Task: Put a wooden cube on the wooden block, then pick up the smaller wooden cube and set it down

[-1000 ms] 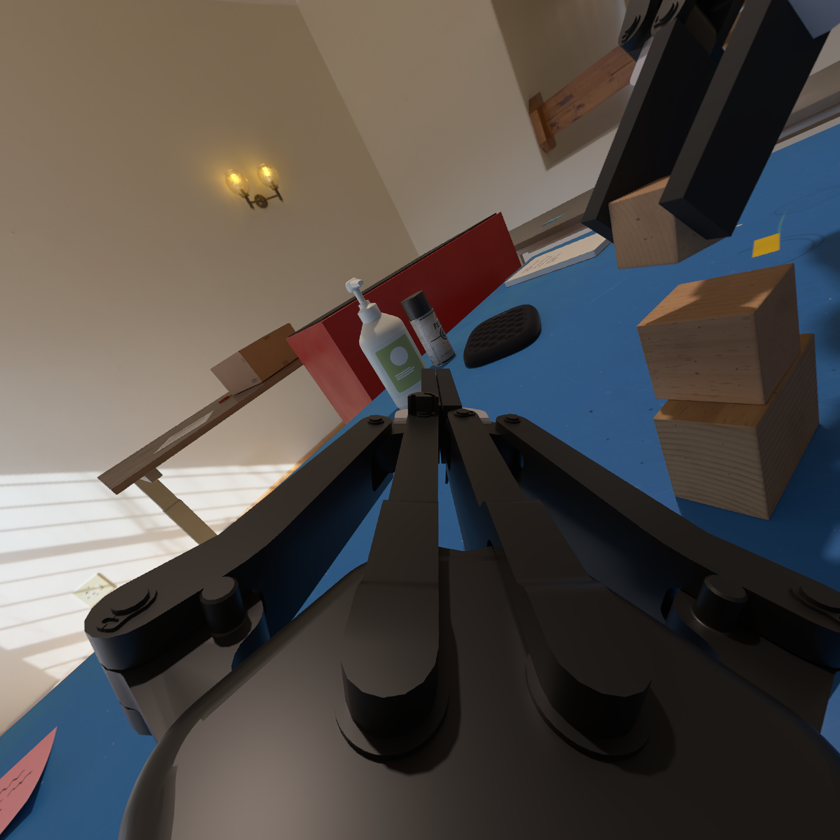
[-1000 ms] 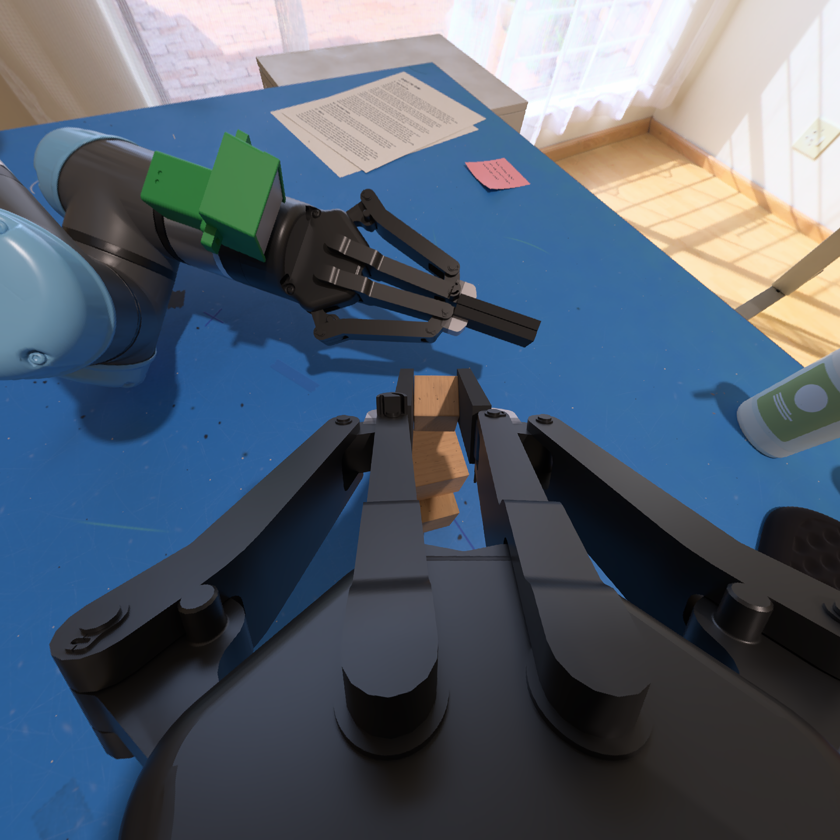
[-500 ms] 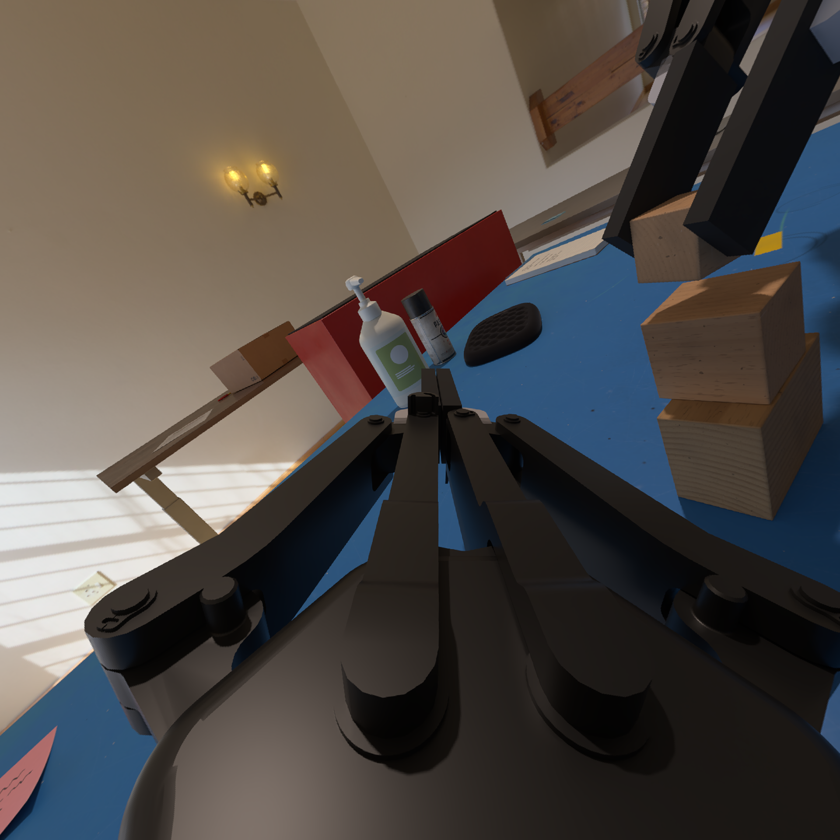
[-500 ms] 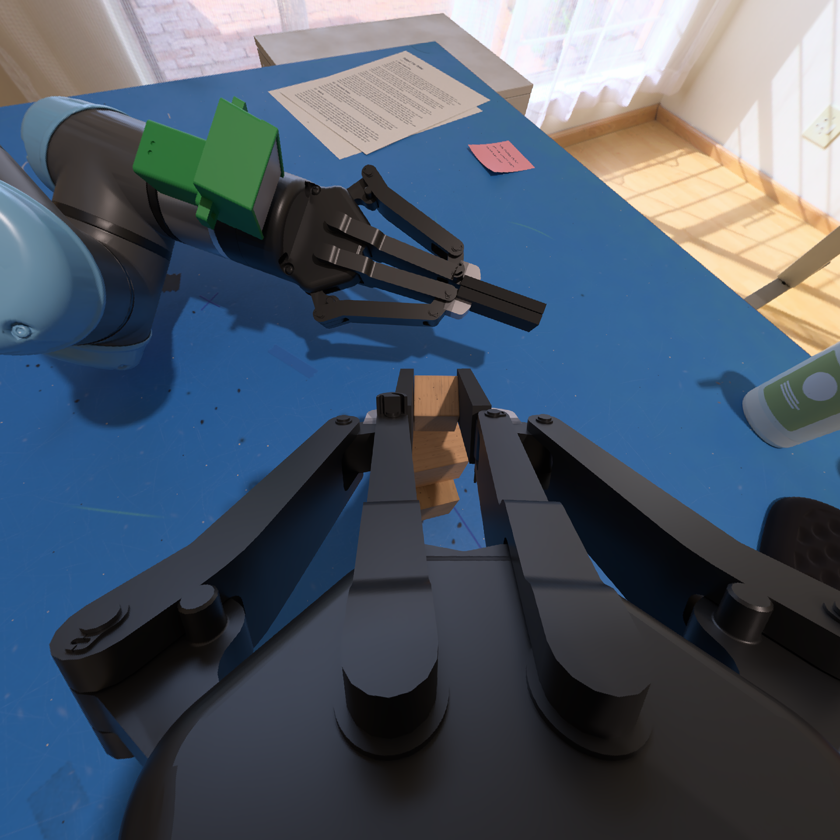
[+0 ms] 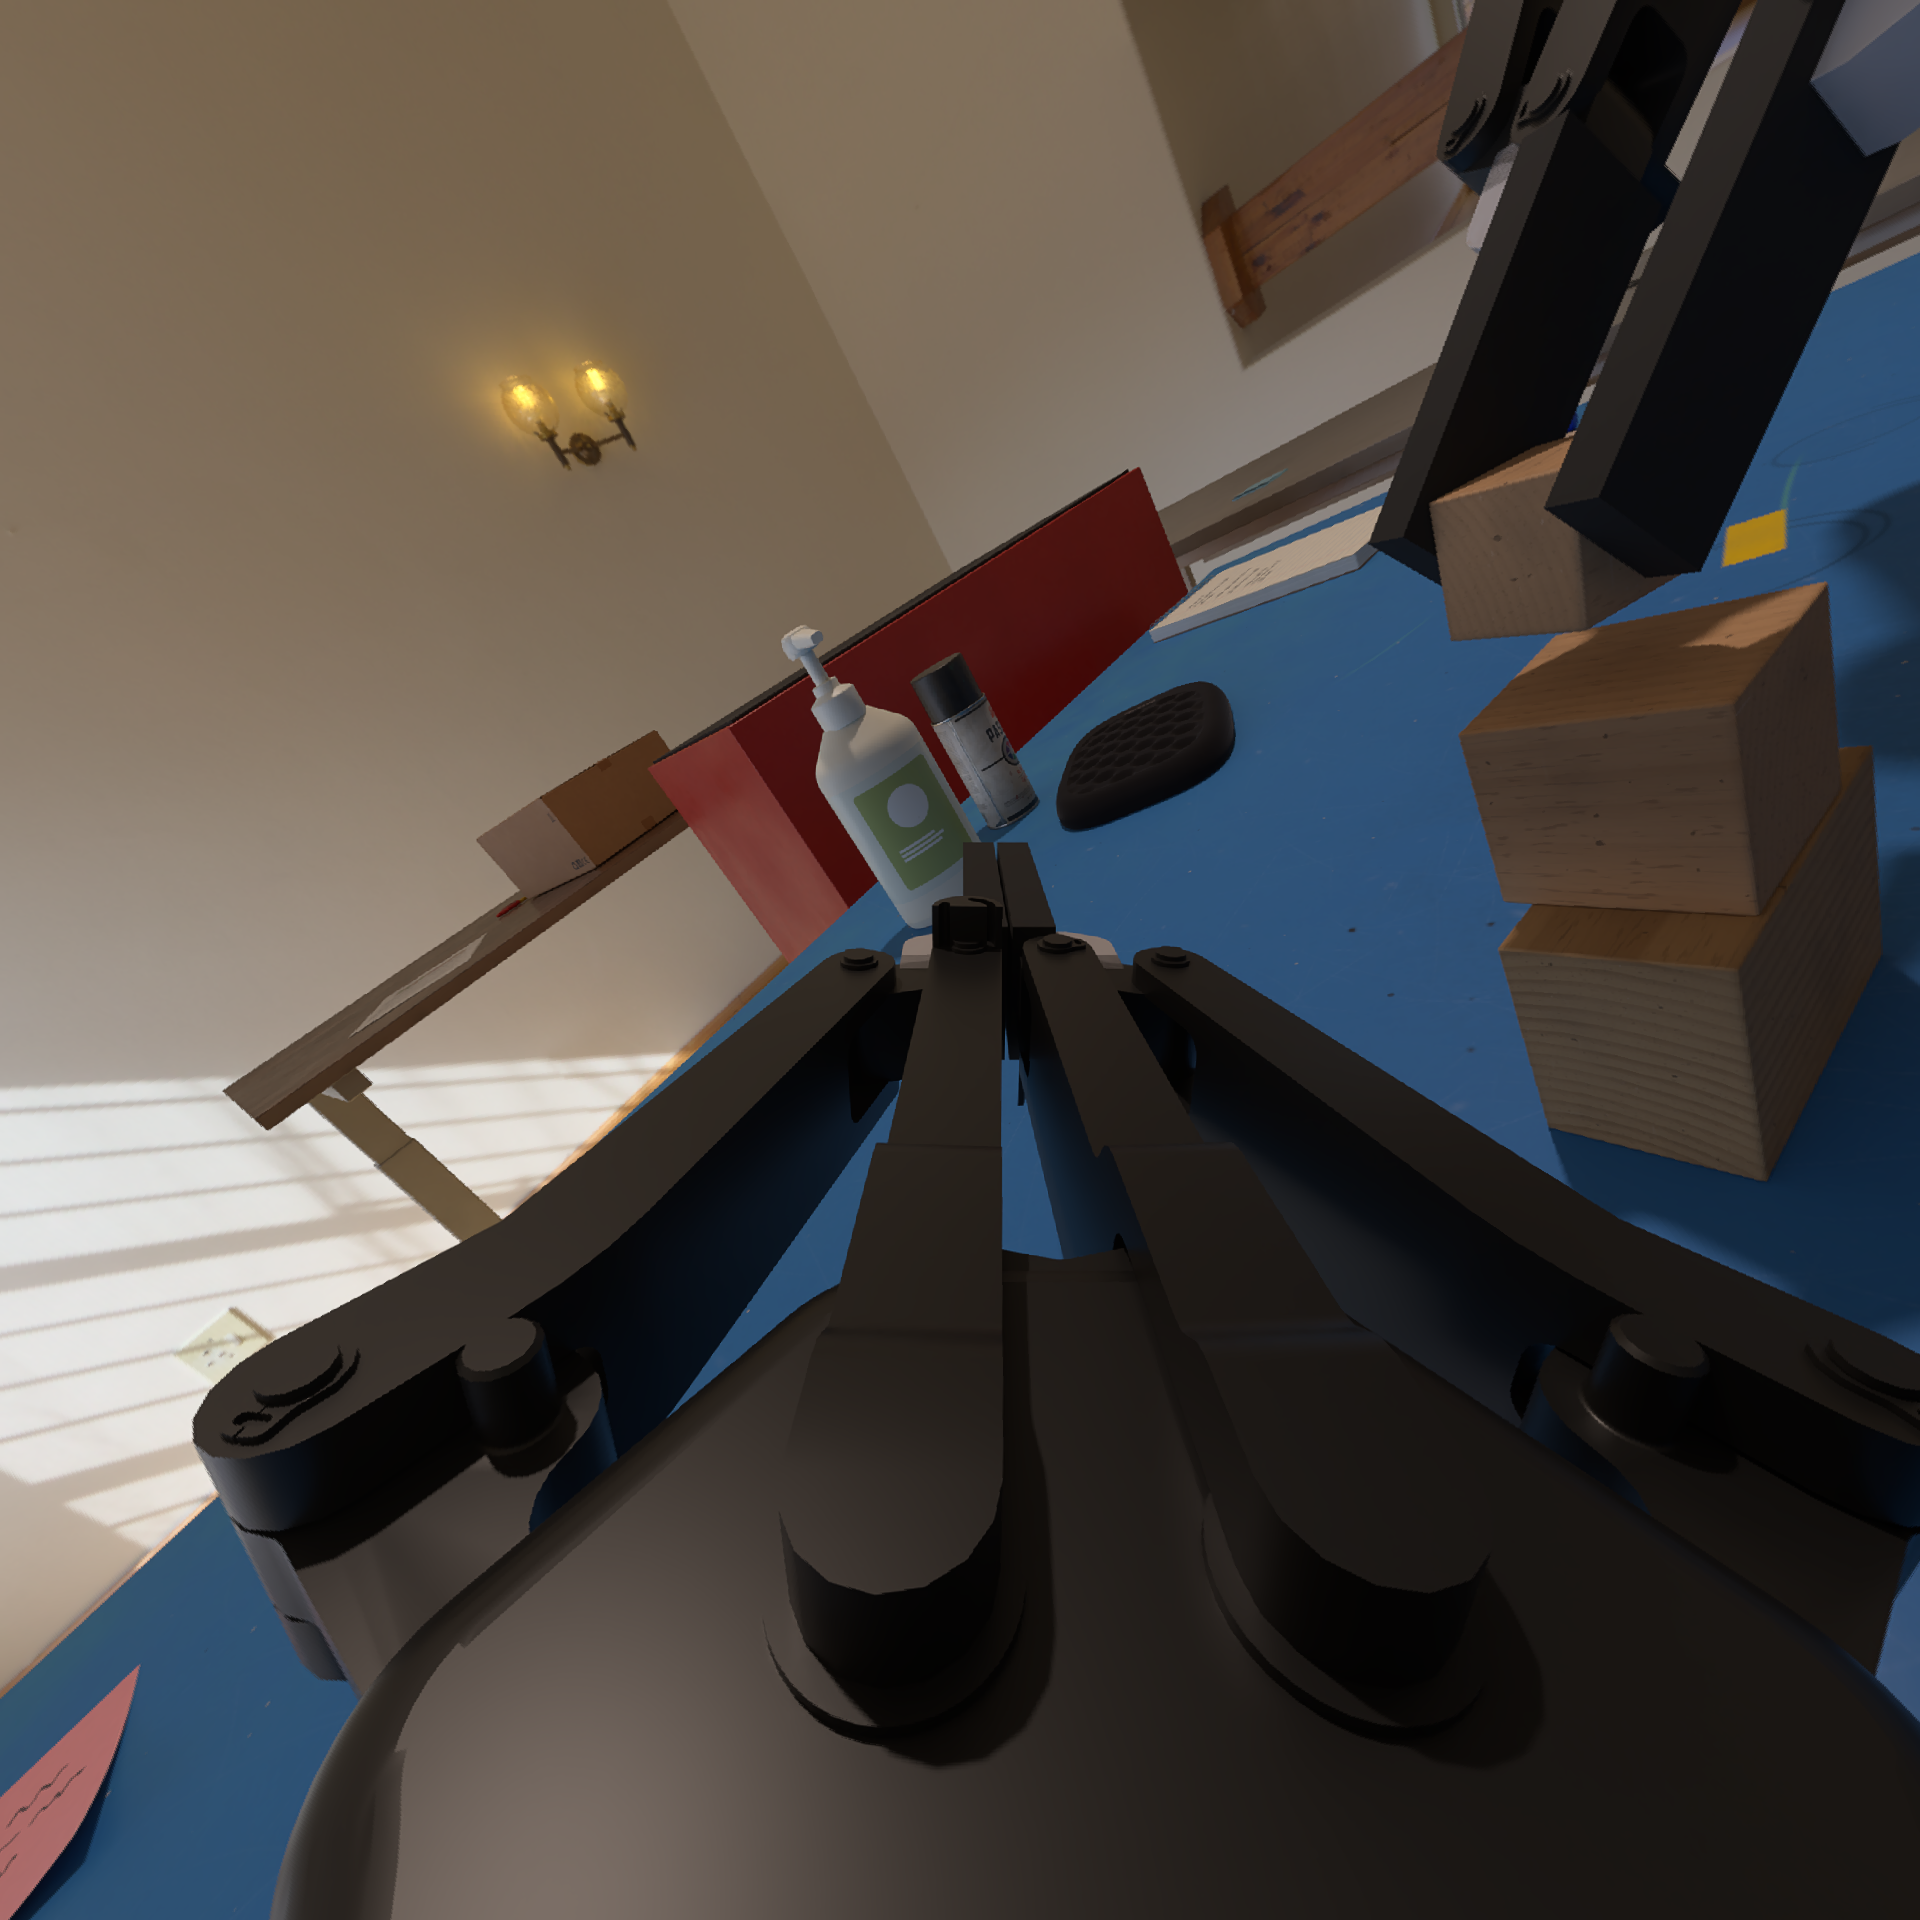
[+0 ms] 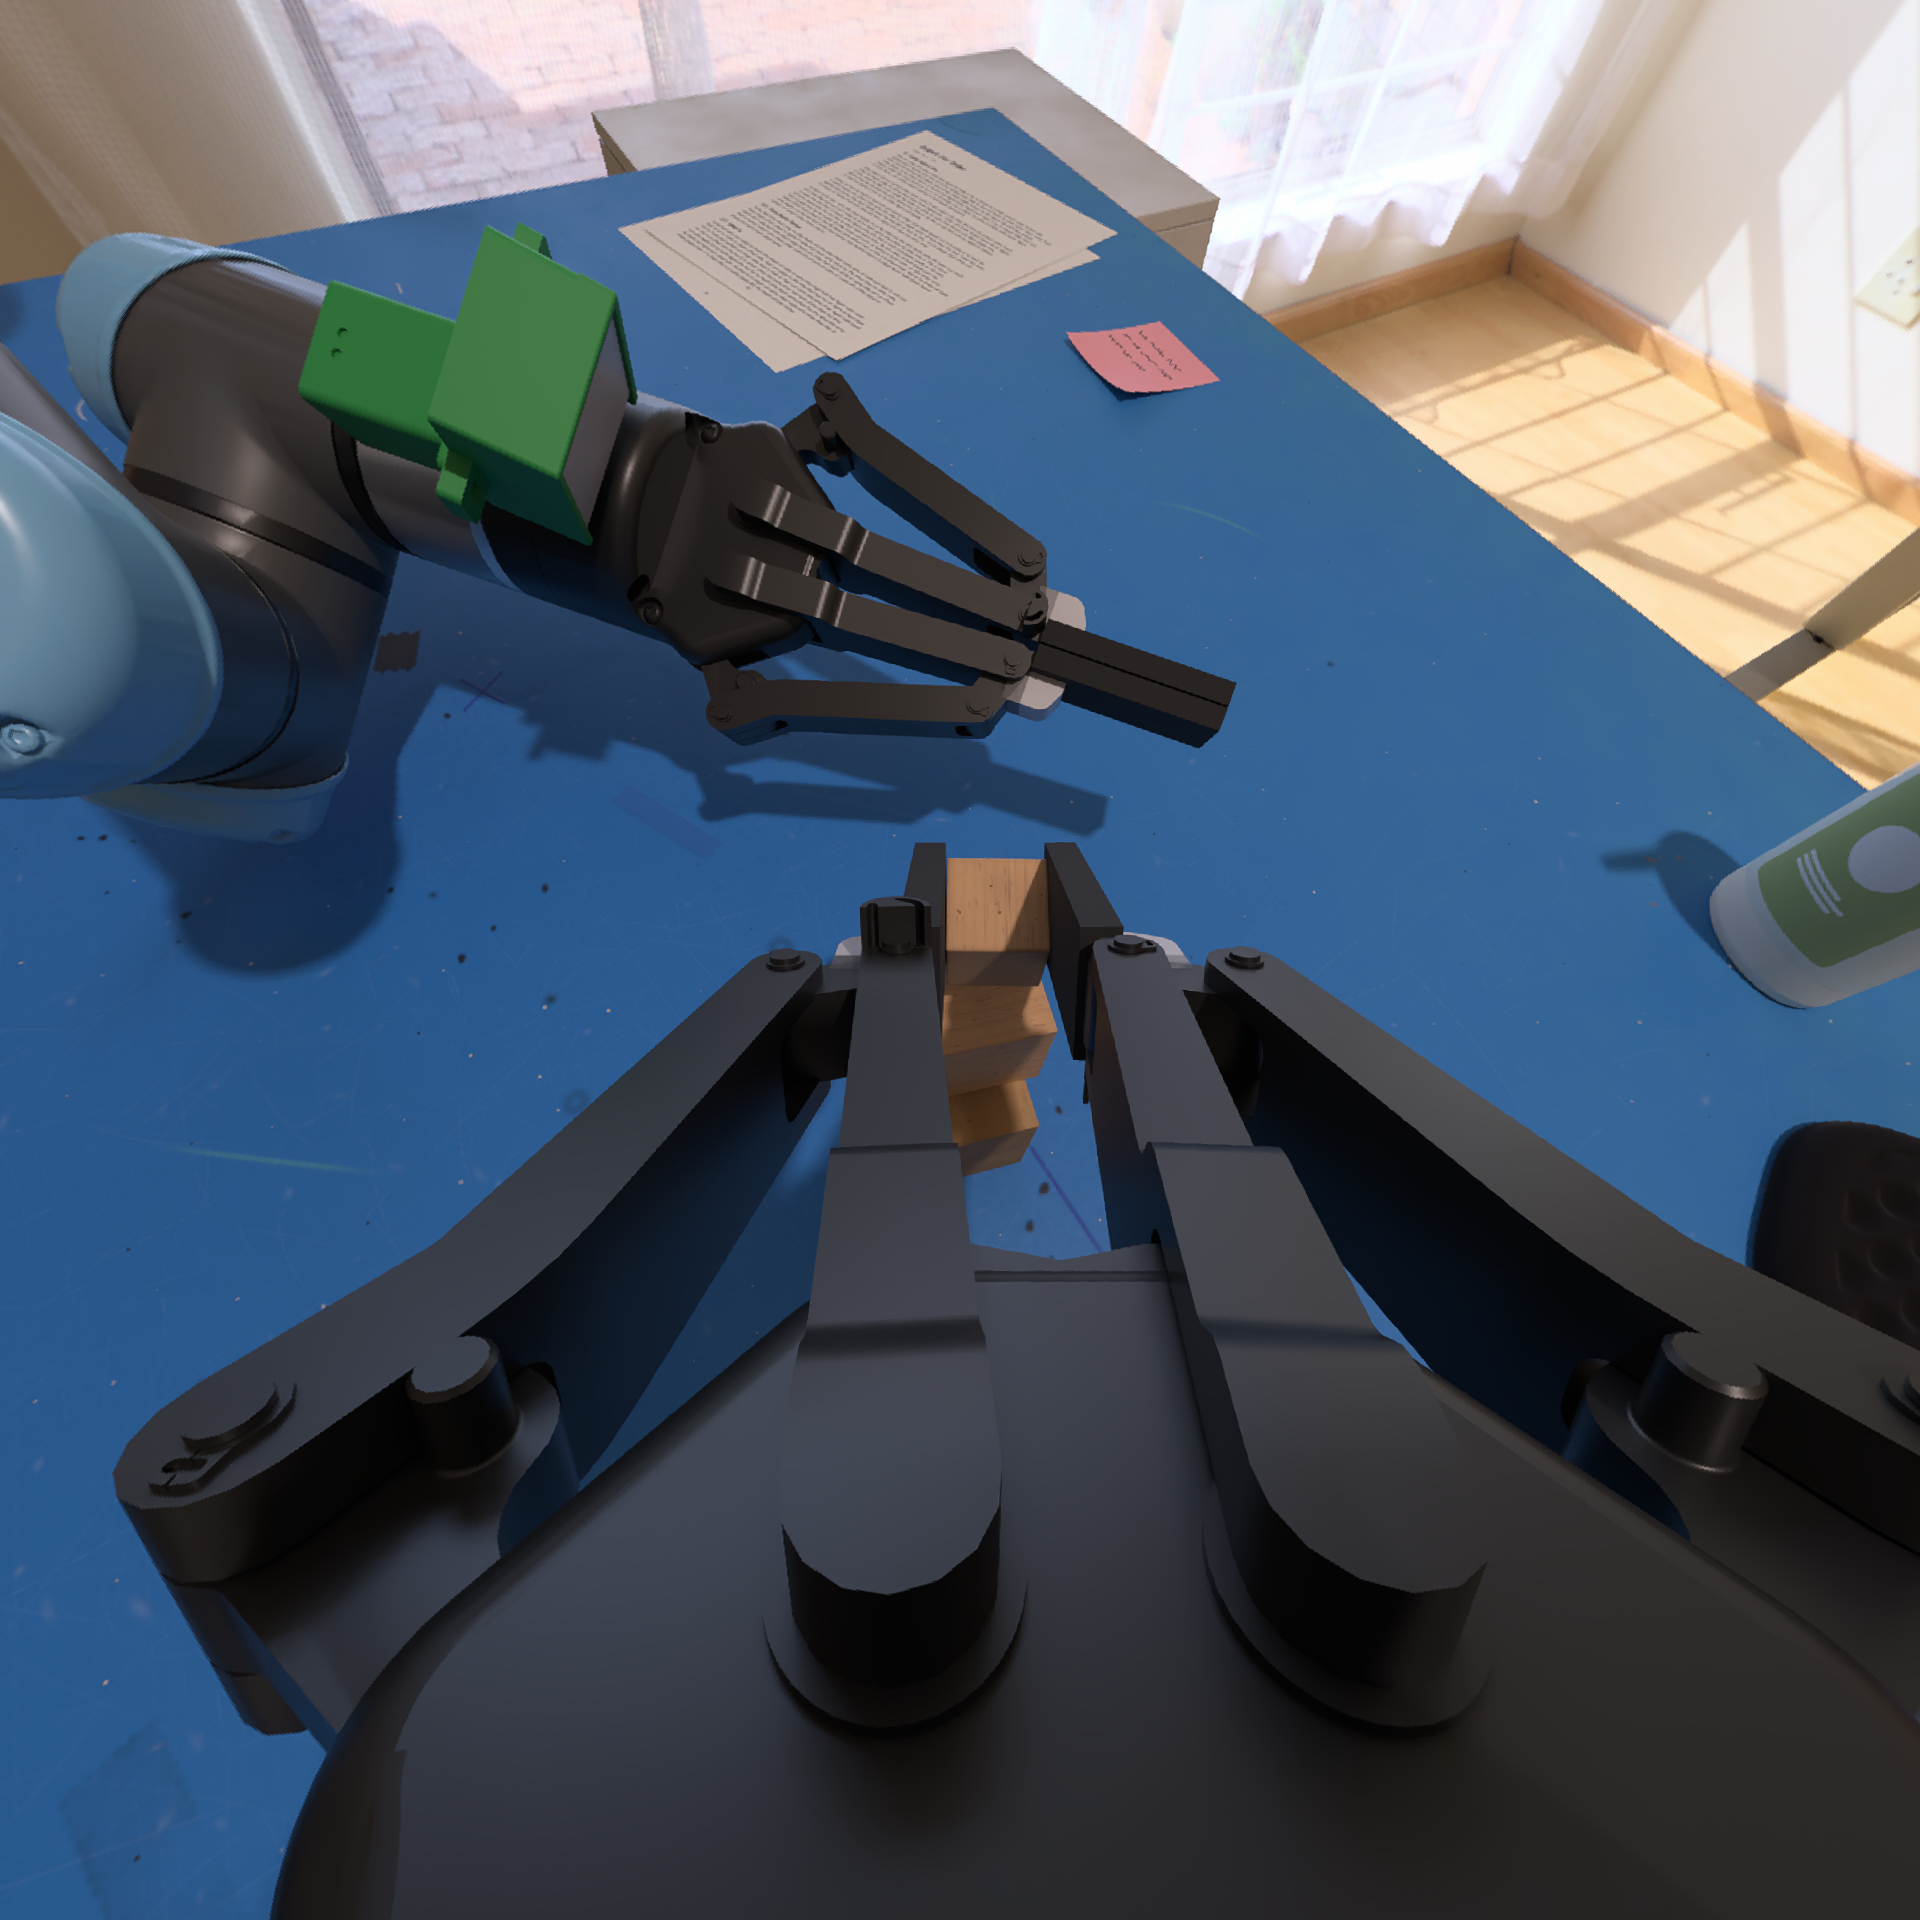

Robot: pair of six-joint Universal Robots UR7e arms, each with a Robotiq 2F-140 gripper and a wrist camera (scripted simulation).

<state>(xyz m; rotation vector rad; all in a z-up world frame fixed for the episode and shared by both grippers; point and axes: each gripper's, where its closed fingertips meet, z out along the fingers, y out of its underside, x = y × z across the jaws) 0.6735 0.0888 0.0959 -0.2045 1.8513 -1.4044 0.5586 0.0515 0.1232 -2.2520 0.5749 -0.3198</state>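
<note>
Blue surface (image 6: 1351,623) carries all items; papers (image 6: 862,239) and a pink note (image 6: 1141,358) lie beyond the left pincer, toward the window.

Stack: wooden cube (image 5: 1652,758) sits on the wooden block (image 5: 1683,1049), slightly offset but flat on it. Step one judged complete.

Right pincer (image 6: 995,904): fingers clamped on the smaller wooden cube (image 6: 995,902), one finger on each opposite face. From the left wrist view this cube (image 5: 1507,551) hangs clear of the surface, just above and beyond the stack, with a thin gap to the top cube. From the right wrist view the stack shows directly below the held cube, between the fingers.

Left pincer (image 5: 995,883): fingers together, holding nothing, low over the surface, stack off to its right. Ahead of it stand a pump bottle (image 5: 883,810), a spray can (image 5: 977,743) and a dark pad (image 5: 1143,753).

Progress: pick-up of the small cube done; set-down remains. Whether the target is the stack top or the bare surface cannot be told. If the stack, release must be square on the offset top cube, or it may topple.
</note>
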